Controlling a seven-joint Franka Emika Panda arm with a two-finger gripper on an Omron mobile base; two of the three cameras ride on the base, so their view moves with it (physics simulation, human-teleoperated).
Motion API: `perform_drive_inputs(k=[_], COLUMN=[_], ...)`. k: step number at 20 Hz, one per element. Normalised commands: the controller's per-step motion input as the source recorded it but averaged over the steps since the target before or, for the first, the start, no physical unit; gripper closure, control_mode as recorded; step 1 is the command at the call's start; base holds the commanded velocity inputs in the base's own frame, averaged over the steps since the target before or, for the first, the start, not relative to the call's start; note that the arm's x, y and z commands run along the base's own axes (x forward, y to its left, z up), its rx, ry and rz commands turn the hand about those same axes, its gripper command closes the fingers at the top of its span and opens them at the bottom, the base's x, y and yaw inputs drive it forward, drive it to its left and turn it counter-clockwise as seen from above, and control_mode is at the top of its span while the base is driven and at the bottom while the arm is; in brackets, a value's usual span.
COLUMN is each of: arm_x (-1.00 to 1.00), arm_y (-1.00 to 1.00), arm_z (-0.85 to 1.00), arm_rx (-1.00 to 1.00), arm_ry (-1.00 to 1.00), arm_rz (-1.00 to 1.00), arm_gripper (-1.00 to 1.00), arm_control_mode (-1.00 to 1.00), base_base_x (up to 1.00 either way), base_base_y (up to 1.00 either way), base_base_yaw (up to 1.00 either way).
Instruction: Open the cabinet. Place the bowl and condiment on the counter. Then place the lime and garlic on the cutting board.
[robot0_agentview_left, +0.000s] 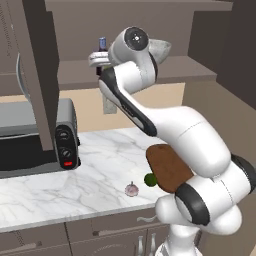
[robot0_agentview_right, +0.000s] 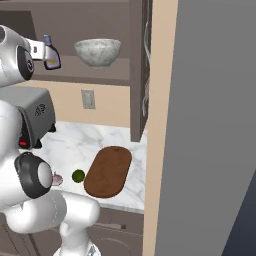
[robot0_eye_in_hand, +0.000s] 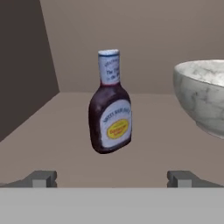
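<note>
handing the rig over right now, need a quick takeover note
End effector: open, holding nothing, lined up on the condiment.
Cabinet: open. Condiment and bowl both on its shelf.
Lime and garlic lie on the counter beside the cutting board, not on it.
Done: cabinet opened.
Left: condiment and bowl to counter, then lime and garlic onto board.

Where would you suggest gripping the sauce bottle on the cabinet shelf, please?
Take the condiment bottle around its wide lower body, coming in level from the open front. It stands upright, apart from the bowl, and the open claw already faces it, fingers either side.
</note>
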Motion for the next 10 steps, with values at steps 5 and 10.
perform_drive_inputs(k=[5,10], arm_x=[0.30,0.20], arm_y=[0.25,0.13], arm_z=[0.00,0.00], arm_rx=[0.00,-0.01], arm_ry=[0.00,0.00], arm_rz=[0.00,0.00], arm_gripper=[-1.00,-1.00], arm_control_mode=[-1.00,-1.00], base_base_x=[0.00,0.00], base_base_y=[0.00,0.00], base_base_yaw=[0.00,0.00])
